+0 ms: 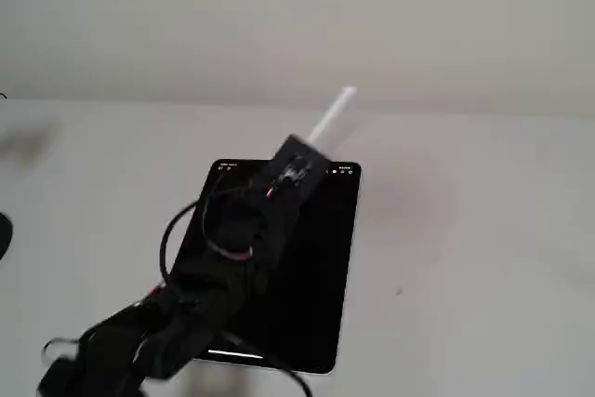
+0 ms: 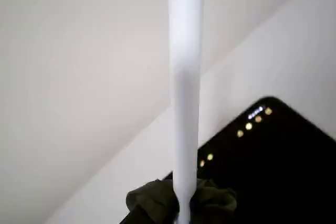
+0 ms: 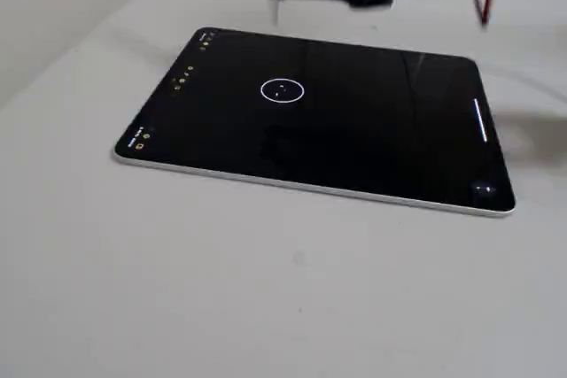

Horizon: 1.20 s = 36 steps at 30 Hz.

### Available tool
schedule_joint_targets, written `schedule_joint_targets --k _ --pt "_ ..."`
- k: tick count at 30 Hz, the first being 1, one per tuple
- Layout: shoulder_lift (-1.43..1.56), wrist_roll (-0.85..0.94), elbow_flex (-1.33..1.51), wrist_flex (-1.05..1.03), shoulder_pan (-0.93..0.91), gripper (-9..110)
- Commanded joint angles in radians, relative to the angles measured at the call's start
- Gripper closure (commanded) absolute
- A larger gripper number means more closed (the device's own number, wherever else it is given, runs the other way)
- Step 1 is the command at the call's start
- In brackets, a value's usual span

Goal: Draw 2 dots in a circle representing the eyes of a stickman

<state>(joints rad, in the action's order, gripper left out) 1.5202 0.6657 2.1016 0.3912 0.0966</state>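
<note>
Plainly, we judge the white stylus (image 2: 185,87) light, stiff and slick, best held low on its shaft where the padded pincer (image 2: 181,203) clamps it now, and pressed gently, since the tablet (image 3: 381,148) glass is fragile. It points down toward the tablet on the counter (image 3: 266,289). Only one fixed view shows the circle (image 3: 283,90) on the black screen, with faint dots (image 3: 281,90) inside; the wrist view shows just the screen's corner icons, and the other fixed view has the arm (image 1: 232,248) covering the drawing.
</note>
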Motion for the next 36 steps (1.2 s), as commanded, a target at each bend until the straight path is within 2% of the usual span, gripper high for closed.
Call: schedule_joint_targets --k 1,8,18,30,33,36 --pt "0.287 -0.318 -0.164 -0.469 -0.025 102" --pt "0.624 -0.502 -0.141 -0.933 0.005 102" --pt "1.292 -0.502 0.155 -1.293 0.072 102" --pt "1.801 -0.457 0.514 -1.489 0.031 102" --pt "1.804 -0.471 0.557 -1.540 0.017 102" --pt "1.804 -0.557 0.629 -1.557 -0.028 101"
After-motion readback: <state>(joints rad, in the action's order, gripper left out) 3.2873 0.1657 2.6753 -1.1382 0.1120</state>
